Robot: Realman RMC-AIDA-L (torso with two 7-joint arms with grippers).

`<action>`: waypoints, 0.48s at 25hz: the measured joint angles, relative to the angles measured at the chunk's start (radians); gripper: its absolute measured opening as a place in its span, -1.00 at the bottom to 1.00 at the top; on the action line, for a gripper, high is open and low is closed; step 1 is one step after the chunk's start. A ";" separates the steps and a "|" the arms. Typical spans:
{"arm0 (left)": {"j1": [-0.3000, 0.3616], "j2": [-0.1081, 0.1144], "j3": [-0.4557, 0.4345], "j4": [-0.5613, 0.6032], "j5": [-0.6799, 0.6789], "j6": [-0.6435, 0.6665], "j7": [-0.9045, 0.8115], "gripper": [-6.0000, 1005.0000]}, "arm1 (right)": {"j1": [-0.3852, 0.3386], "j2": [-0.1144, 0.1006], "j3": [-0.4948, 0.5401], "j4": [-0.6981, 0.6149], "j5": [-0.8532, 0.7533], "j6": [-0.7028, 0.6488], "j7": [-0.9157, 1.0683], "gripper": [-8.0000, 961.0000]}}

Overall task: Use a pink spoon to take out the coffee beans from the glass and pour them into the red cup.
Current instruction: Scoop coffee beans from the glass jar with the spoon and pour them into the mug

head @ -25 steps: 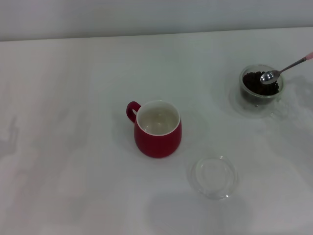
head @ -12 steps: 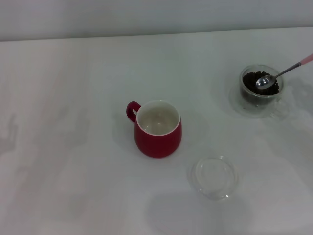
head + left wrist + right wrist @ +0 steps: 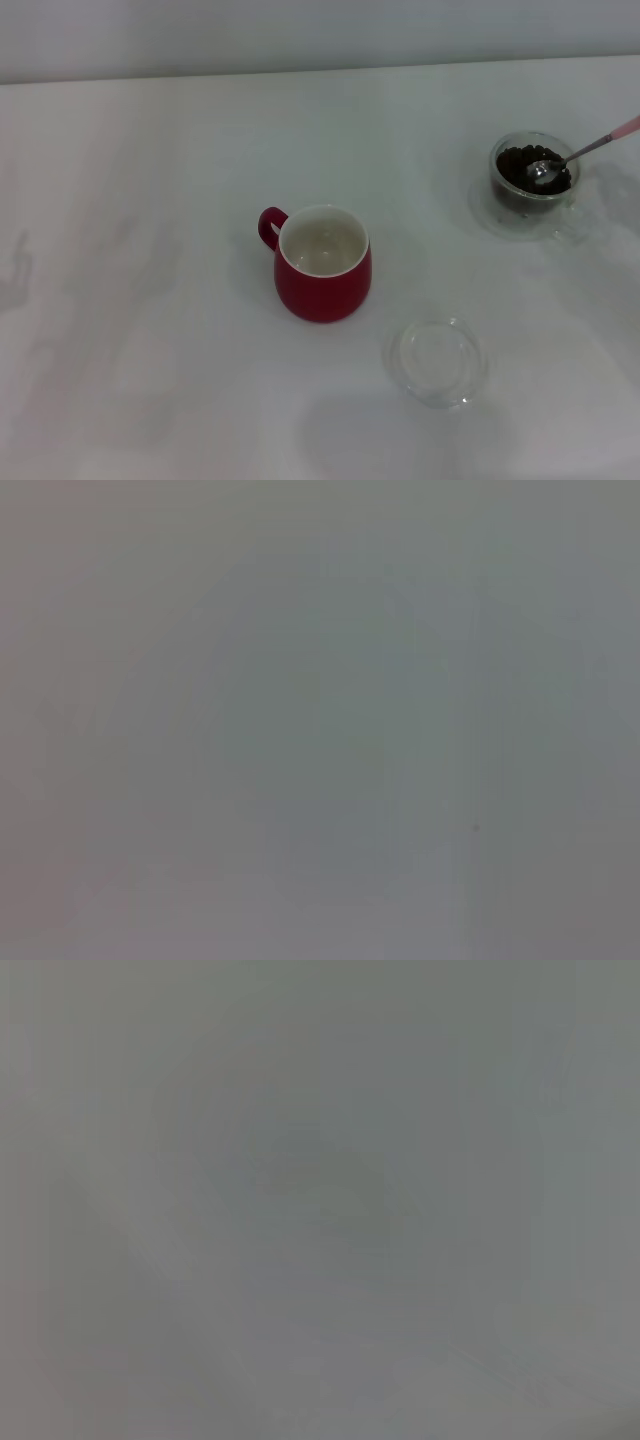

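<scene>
The pink spoon [image 3: 583, 152] reaches in from the right edge, its metal bowl resting on the coffee beans [image 3: 534, 170] in the glass [image 3: 534, 172] at far right; the claw holding it is out of frame, its grip unknowable. Scooping appears underway. Next: lift level and carry to the empty red cup [image 3: 322, 262], mid-table.
</scene>
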 joint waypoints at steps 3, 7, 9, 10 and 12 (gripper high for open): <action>-0.001 0.000 0.000 0.000 0.000 0.007 0.000 -0.09 | 0.000 0.000 0.000 0.000 0.000 -0.007 0.028 -0.68; -0.006 0.000 0.000 0.000 0.000 0.016 0.000 -0.09 | 0.003 0.000 0.000 -0.002 -0.001 -0.017 0.067 -0.68; -0.008 0.000 0.000 0.000 0.000 0.018 0.000 -0.09 | 0.003 0.000 -0.001 -0.003 -0.001 -0.021 0.083 -0.68; -0.008 0.000 0.000 0.000 0.000 0.019 0.000 -0.09 | 0.003 0.000 -0.001 -0.003 -0.001 -0.022 0.091 -0.68; -0.010 0.001 0.000 0.001 0.000 0.022 0.000 -0.09 | 0.003 -0.001 -0.002 -0.001 -0.002 -0.023 0.104 -0.68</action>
